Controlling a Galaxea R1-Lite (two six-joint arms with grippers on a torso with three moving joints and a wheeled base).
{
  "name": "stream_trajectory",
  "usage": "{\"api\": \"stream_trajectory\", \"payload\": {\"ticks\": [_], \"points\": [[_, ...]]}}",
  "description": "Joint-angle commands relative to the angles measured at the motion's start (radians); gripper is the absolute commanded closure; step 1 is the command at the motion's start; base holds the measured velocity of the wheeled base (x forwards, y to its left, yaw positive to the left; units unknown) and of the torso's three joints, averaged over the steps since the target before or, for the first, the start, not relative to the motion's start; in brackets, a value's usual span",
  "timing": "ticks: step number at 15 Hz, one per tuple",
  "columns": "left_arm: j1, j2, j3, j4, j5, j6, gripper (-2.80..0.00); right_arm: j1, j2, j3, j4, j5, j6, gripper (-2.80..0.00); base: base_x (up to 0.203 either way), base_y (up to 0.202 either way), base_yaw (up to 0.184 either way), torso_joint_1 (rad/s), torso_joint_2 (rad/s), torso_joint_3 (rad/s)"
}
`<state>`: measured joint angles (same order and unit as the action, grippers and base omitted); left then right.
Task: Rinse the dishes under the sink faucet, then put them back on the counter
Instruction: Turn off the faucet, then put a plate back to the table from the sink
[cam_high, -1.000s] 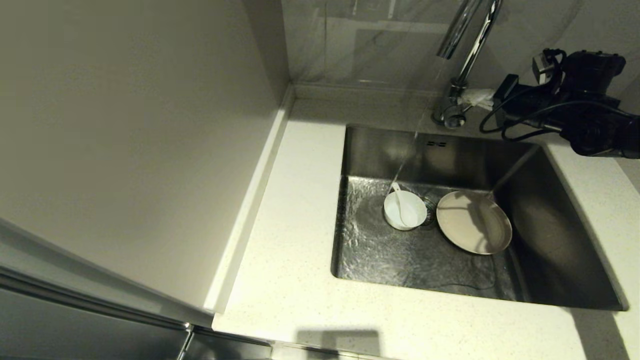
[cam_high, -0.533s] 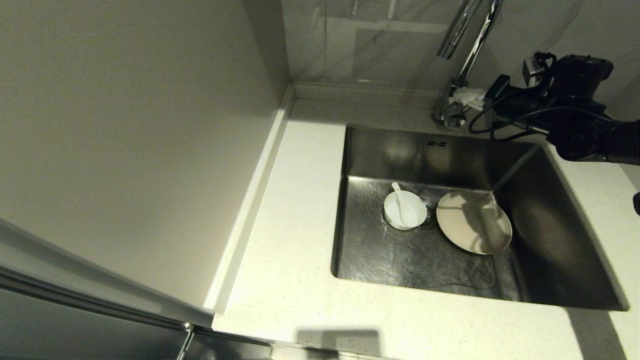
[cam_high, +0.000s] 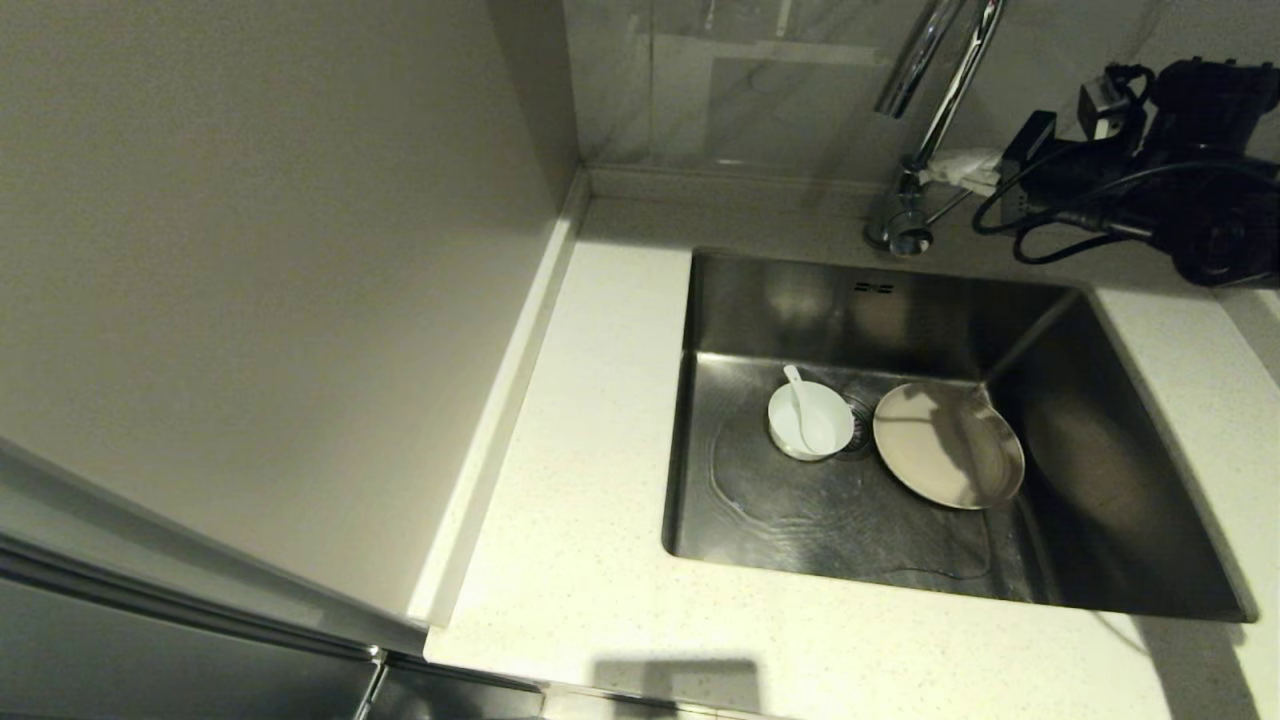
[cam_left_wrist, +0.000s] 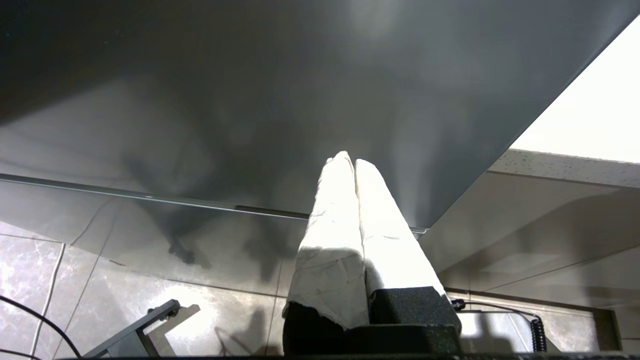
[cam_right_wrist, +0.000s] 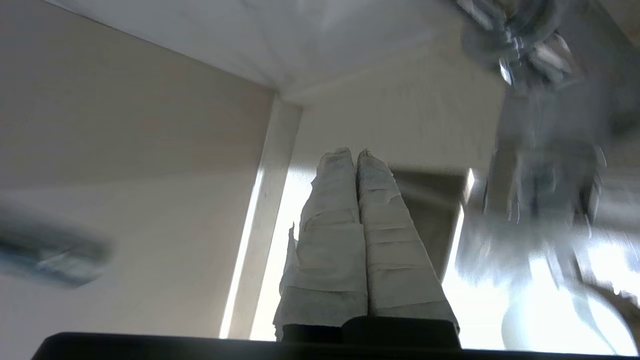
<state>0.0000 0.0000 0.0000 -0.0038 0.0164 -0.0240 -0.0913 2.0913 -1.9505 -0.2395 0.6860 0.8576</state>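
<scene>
The sink holds a small white bowl with a white spoon resting in it, and a cream plate beside it to the right. No water runs from the chrome faucet. My right gripper is shut and empty. It hovers close beside the faucet stem, just above the thin lever. My left gripper is shut and empty, parked low in front of a dark cabinet face, outside the head view.
The pale counter runs along the sink's left and front, with a raised back edge. A tall wall panel closes the left side. The drain strainer peeks out between bowl and plate. Water film covers the basin floor.
The stream from the faucet has stopped and the ripples in the basin have mostly settled. My right arm has lifted up and back to the right, away from the faucet base.
</scene>
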Motion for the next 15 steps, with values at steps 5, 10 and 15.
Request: {"api": "stream_trajectory", "payload": {"ticks": [5, 10, 15], "points": [[0.0, -0.003, 0.0, -0.001, 0.0, -0.001, 0.0, -0.058, -0.3, 0.315, 0.573, -0.156, -0.589, 0.0, 0.0, 0.0, 0.0, 0.0, 0.0, 0.0], [0.0, -0.003, 0.0, -0.001, 0.0, -0.001, 0.0, -0.066, -0.414, 0.567, 0.615, -0.224, -0.877, 0.0, 0.0, 0.0, 0.0, 0.0, 0.0, 0.0], [0.0, -0.003, 0.0, -0.001, 0.0, -0.001, 0.0, -0.065, -0.348, 0.571, 0.621, -0.224, -1.045, 0.0, 0.0, 0.0, 0.0, 0.0, 0.0, 0.0]]}}
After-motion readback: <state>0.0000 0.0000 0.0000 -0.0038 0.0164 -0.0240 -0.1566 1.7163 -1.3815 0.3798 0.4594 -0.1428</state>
